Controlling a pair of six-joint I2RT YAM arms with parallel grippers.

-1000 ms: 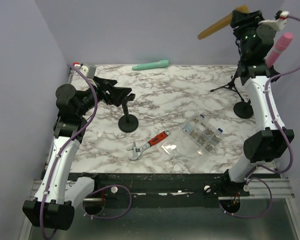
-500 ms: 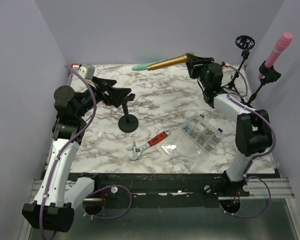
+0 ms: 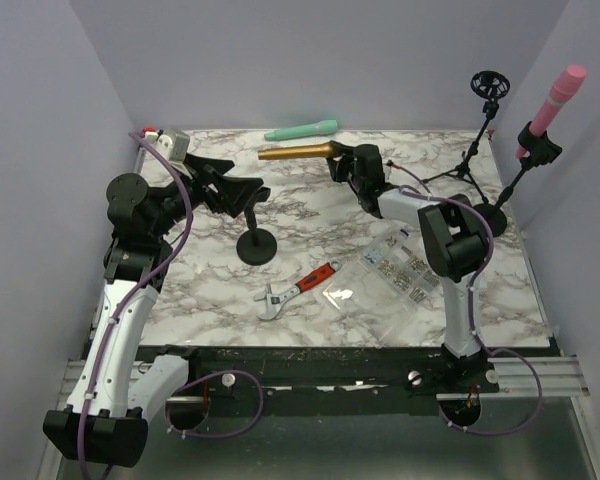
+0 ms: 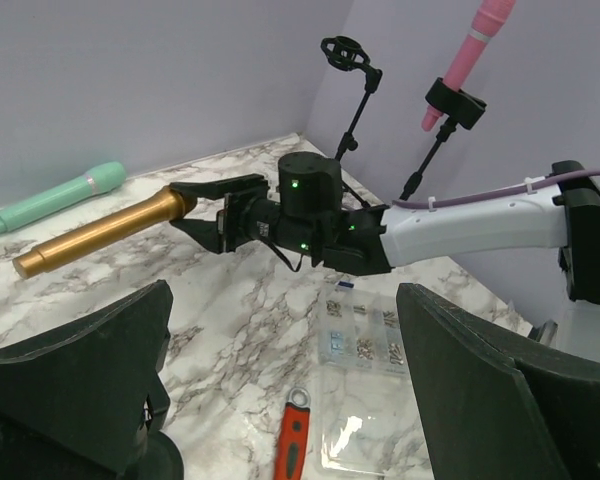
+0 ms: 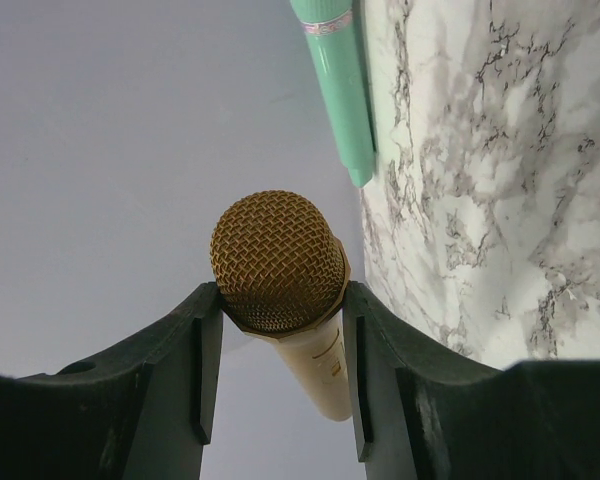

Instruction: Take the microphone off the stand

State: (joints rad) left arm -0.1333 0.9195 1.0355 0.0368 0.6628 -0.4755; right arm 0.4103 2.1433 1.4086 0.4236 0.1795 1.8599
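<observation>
L grip (image 3: pixel 242 190) fingers apart, parked near black round-base stand (image 3: pixel 255 245), clear of R arm | gold metal mic w/ mesh head (image 3: pixel 292 152) horiz., low over rear of marble table (image 3: pixel 310 220) | R grip (image 3: pixel 338 160) clamped on mesh head, prob. to lay it down | black tripod stand w/ ring clip (image 3: pixel 490 84) empty

- On the desk (image 3: pixel 210 290), approx. centre-front: wrench (image 3: pixel 298 290), w/ parts box (image 3: pixel 405 268) just to its right.
- Round-base stand (image 3: pixel 256 245) sits behind the wrench, a bit to the left; left end effector (image 3: pixel 248 192) is at its top, fingers spread wide.
- We see the rear mic (image 3: pixel 300 130) lying along the desk's back edge by the wall.
- Held mic (image 3: pixel 295 152) lies level just in front of it, head end clamped in the right end effector (image 3: pixel 334 153), handle pointing left.
- Back-right corner: tripod stand (image 3: pixel 477 140).
- Clip stand (image 3: pixel 515 175) is right of the tripod, base at the desk's right edge, w/ tilted mic (image 3: pixel 562 90) in its clip.
</observation>
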